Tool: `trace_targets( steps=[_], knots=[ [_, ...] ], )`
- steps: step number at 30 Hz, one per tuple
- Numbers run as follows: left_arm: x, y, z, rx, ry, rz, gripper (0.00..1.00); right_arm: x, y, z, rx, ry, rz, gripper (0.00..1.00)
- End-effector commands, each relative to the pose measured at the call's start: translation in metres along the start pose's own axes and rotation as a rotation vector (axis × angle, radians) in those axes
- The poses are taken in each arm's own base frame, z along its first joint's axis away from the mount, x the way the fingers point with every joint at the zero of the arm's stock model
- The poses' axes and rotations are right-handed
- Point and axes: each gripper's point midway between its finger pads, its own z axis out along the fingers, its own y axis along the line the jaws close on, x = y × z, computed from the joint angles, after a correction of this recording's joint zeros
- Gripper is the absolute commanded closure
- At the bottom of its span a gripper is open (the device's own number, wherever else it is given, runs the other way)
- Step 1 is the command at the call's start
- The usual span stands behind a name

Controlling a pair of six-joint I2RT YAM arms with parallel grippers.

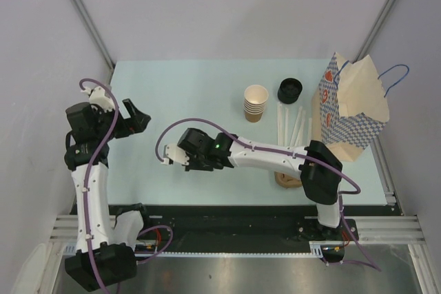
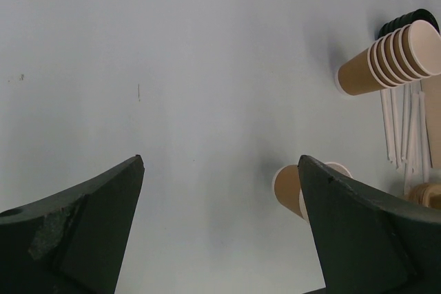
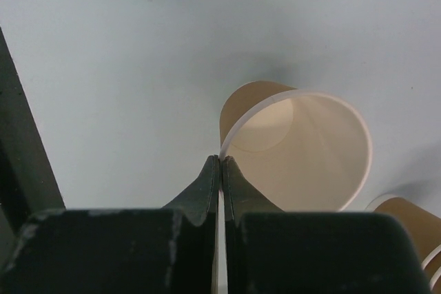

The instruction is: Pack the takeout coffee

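My right gripper (image 3: 220, 158) is shut on the white rim of a lidless tan paper cup (image 3: 303, 149), one finger inside the rim and one outside. No cup with a lid on it shows in any view. In the top view the right gripper (image 1: 180, 158) is over the table's left-middle and hides this cup. The cup also shows in the left wrist view (image 2: 288, 187), partly behind a finger. My left gripper (image 1: 140, 118) is open and empty at the table's left side, apart from the cup. A separate stack of black lids (image 1: 289, 89) lies at the back.
A stack of lidless tan cups (image 1: 255, 103) stands beside the lids. White stirrers (image 1: 293, 125) lie right of it. A paper bag with blue check and blue handles (image 1: 353, 105) stands open at the right edge. A tan item (image 1: 288, 181) lies under the right arm.
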Motion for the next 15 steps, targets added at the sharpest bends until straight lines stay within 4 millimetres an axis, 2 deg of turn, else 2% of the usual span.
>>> trace_targets(
  steps=[1,15],
  knots=[
    [-0.007,-0.006,0.000,0.044,-0.037,0.018,0.01,-0.005,-0.020,0.000,0.058,-0.026,0.022,0.99],
    [-0.003,-0.007,0.005,0.066,-0.018,0.017,0.01,0.014,-0.032,0.004,0.001,-0.012,0.128,0.97]
  ],
)
